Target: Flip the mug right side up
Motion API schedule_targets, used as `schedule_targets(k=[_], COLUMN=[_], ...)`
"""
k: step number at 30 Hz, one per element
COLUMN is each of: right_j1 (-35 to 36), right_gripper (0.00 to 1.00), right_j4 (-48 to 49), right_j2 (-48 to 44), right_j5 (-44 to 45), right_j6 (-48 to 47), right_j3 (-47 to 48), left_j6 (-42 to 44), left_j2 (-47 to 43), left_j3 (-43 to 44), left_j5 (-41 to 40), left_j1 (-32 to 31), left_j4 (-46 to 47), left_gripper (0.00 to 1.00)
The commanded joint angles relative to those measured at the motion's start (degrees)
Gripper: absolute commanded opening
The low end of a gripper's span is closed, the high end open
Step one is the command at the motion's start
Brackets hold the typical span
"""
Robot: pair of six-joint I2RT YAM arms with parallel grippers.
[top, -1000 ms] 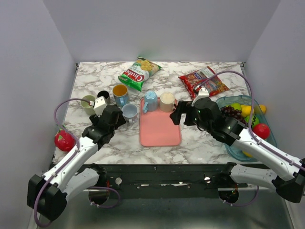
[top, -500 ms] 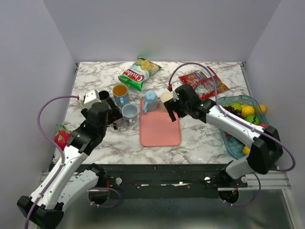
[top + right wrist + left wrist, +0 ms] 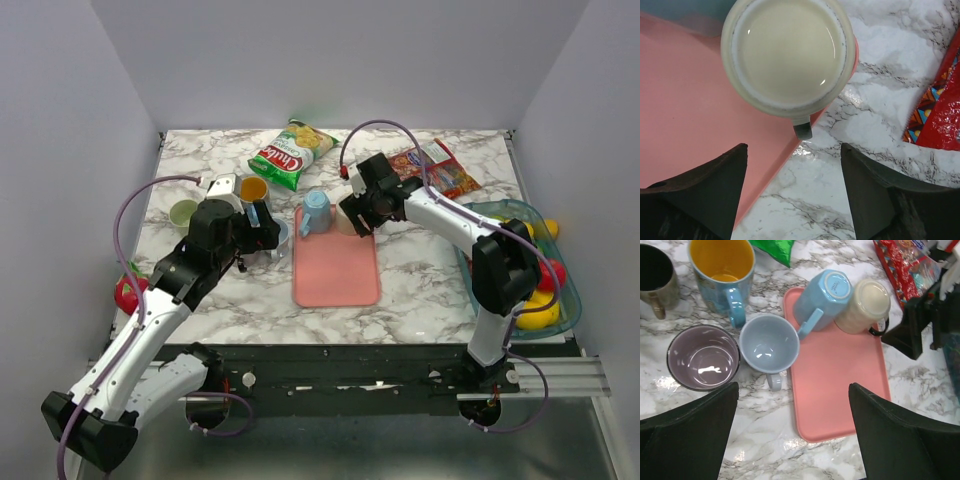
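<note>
**A:** Where is the mug?
**B:** Cream mug (image 3: 788,52), base up, at the far right corner of the pink tray (image 3: 685,100). The top view hides it under the right hand (image 3: 792,150). The wrist view shows it just beyond that hand's spread fingers, untouched.
**A:** Any writing?
**B:** Green snack bag (image 3: 291,152), lettering looks like "Chubi". Left hand (image 3: 794,390) also released.

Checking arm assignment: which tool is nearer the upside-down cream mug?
Right. The right tool hovers at the cream mug; the left tool hangs left of the pink tray.

right gripper (image 3: 355,217) hovers over far corner of pink tray (image 3: 337,272).
</note>
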Motion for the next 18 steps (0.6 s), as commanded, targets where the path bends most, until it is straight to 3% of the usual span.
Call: schedule_targets(k=[1,8,18], right_j1=[-0.6,-0.8,-0.8], right_gripper=[0.82,0.81,0.64], right_j4=[-1.4,1.4,7.7], right_j2=[2.7,5.6,4.0], right_j5=[-2.3,-4.1,-3.7], right_j6=[-2.0,-2.6,-3.6], right_j3=[2.5,2.2,-2.1], left_j6=[2.3,2.5,2.4], left_j2=[0.4,0.7,0.1], left_j3=[0.0,-0.7,-1.9], left_j5=[6.6,7.4,8.2], left_j1=[0.7,1.2,1.6], left_j4=[2.7,3.1,4.4], left_gripper=[0.99,0.99,0.99])
